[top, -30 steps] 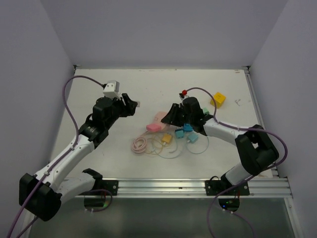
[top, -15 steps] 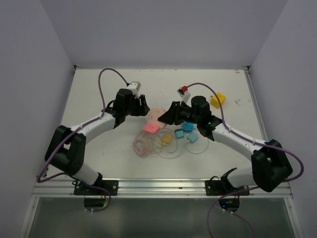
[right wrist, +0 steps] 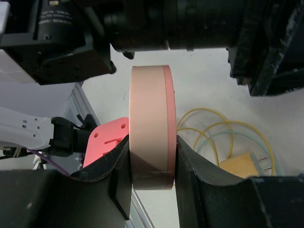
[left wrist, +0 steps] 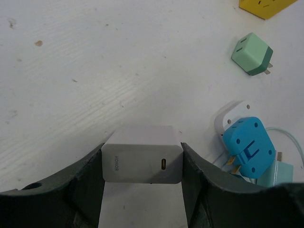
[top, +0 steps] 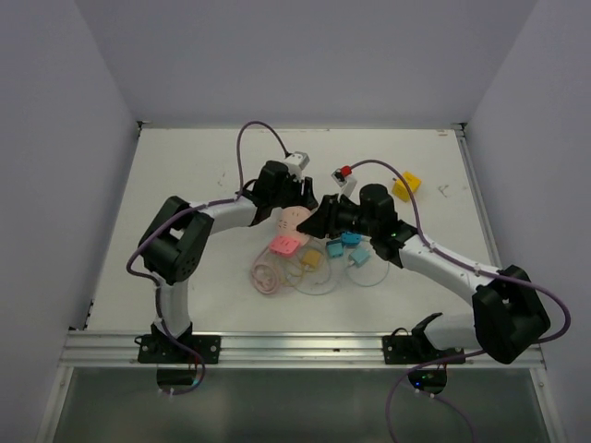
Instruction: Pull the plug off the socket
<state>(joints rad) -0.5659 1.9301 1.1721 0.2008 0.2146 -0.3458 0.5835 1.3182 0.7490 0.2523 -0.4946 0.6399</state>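
Note:
My left gripper [left wrist: 142, 166] is shut on a white charger plug [left wrist: 142, 154] marked HONOR, its USB port facing the camera, held above the table. In the top view the left gripper [top: 294, 192] sits just behind the pale pink round socket [top: 294, 220]. My right gripper [right wrist: 152, 161] is shut on that socket [right wrist: 152, 123], gripping it by its flat faces and holding it with its round face up. The left arm's black body fills the top of the right wrist view. No socket shows around the plug in the left wrist view, and I cannot see the plug's prongs.
A coral plug block [top: 284, 245] lies below the socket. Blue [top: 349, 238], mint [top: 358, 258] and yellow [top: 311, 258] plugs lie with coiled cables [top: 263, 272] at mid-table. A yellow socket cube [top: 406, 185] sits back right. A green plug [left wrist: 251, 53] lies beyond the charger.
My left arm has swung right from the left side to the table's middle with the white plug, ending beside the socket. My right gripper has risen, still holding the socket.

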